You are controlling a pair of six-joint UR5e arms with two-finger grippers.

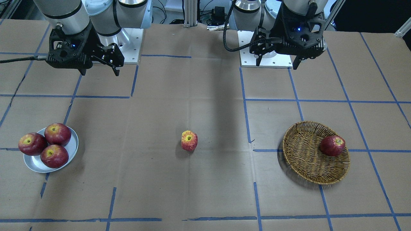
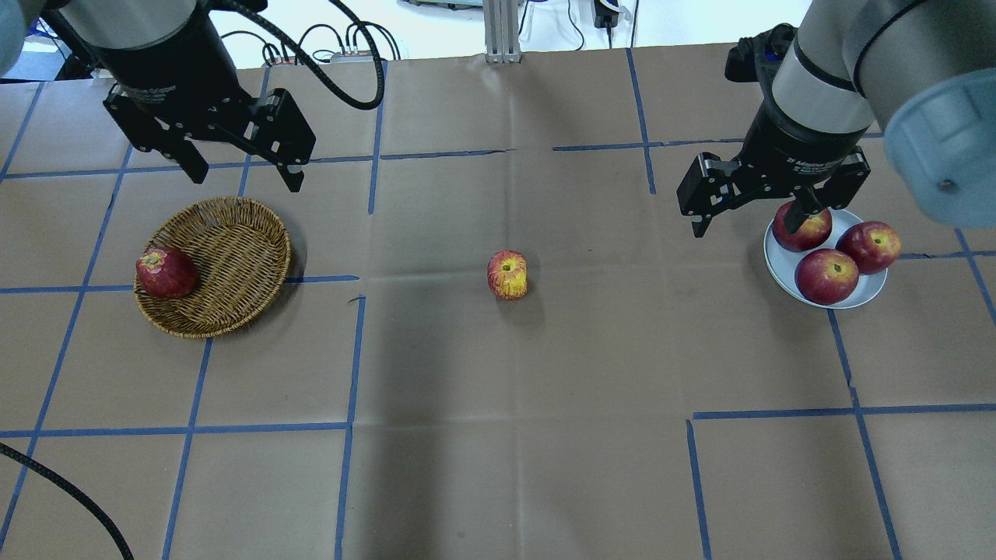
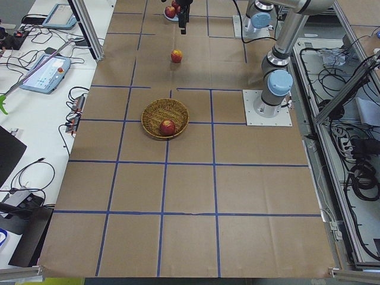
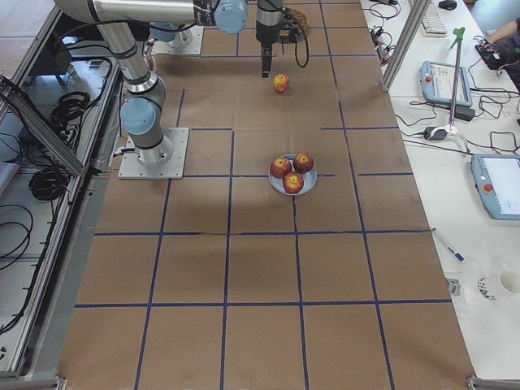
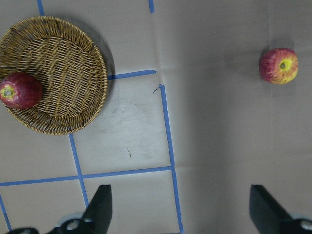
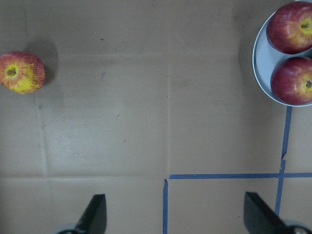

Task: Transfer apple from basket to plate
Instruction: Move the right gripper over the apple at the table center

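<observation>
Brown cardboard crossed with blue tape covers the table (image 2: 498, 435), and the apple (image 2: 507, 274), pale red streaked with yellow, sits on it alone at the middle, well apart from both the basket (image 2: 226, 257) and the plate (image 2: 776, 260). The wicker basket, on the left arm's side, holds one dark red apple (image 2: 166, 272) against its rim. The pale blue plate, on the right arm's side, carries three dark red apples (image 2: 826, 276). The left gripper (image 2: 245, 177) hangs above the table near the basket, fingers spread wide and empty. The right gripper (image 2: 745, 225) hangs beside the plate, likewise spread and holding nothing
</observation>
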